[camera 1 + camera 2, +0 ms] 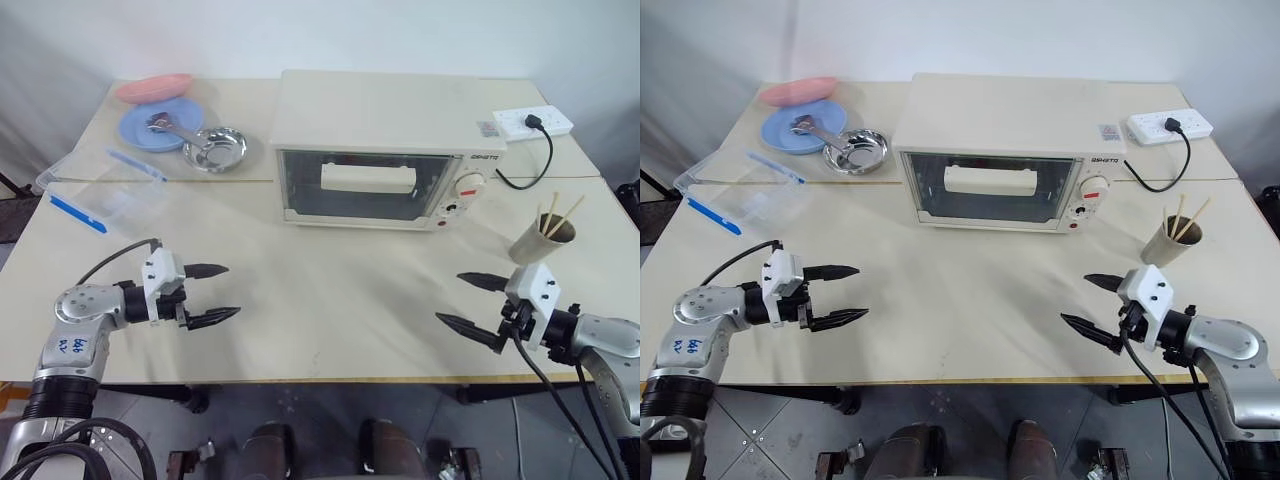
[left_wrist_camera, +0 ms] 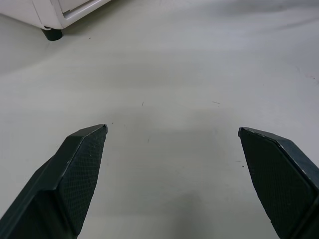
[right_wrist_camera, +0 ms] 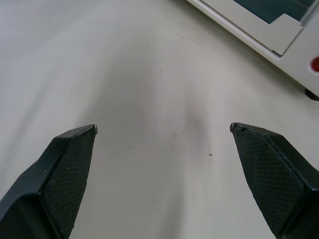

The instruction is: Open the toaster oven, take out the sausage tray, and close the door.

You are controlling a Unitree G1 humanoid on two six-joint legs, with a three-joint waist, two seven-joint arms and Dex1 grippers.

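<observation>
Left eye view: the toaster oven (image 1: 385, 140) is seen at the table's (image 1: 330, 300) far middle, door (image 1: 360, 186) closed; left gripper (image 1: 218, 293) and right gripper (image 1: 462, 300) are held spread wide, empty, above the tabletop.

Left arm low at left, forearm bent inward, left gripper (image 1: 218, 293) pointing toward centre, slightly downward. Fingers (image 2: 75, 174) spread wide, nothing between them (wrist view confirms). Right arm mirrors it at right, right gripper (image 1: 468, 300) aimed inward, fingers (image 3: 65, 174) equally wide apart, empty. Both hover above tabletop.
</observation>
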